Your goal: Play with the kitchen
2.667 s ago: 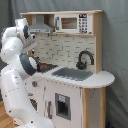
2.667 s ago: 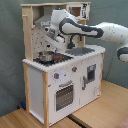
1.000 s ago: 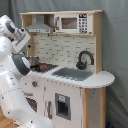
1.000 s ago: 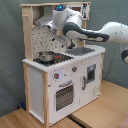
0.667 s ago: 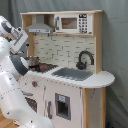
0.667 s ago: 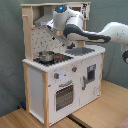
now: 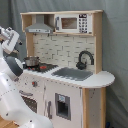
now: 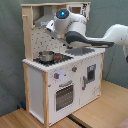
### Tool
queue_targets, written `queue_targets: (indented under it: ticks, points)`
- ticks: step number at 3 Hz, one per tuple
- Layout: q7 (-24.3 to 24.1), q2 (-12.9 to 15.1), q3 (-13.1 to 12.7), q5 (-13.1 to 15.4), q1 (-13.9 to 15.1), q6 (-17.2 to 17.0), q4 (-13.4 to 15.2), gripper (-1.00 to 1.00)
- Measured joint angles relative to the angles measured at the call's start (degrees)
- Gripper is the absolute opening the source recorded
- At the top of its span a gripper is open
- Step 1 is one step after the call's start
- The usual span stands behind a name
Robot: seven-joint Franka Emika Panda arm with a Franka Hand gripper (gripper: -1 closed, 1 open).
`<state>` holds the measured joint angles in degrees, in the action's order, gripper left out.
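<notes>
The kitchen (image 8: 60, 75) stands upright on the wooden floor (image 8: 100, 117), tall axis vertical, oven door facing the second exterior view's lower right; gripper (image 8: 50, 26) above hob, finger state indeterminate.

No text, label or number can be read anywhere on the kitchen (image 7: 65, 75) in both exterior views (the microwave's (image 7: 74, 23) keypad, above the faucet, shows only blurred marks).
</notes>
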<state>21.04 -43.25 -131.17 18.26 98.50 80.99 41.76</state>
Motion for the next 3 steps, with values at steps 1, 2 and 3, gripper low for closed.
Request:
queue_targets:
  ticks: [1,2,3]
  points:
    - [1.4,-1.7,0.0,4.9,-3.5,0.0,0.0,1.00]
    - [3.7,-3.0,-0.1,10.1,-5.6,0.4,0.1,1.00]
    - [4.1,-4.0,-1.0,14.8,-8.9,0.6,0.5,1.00]
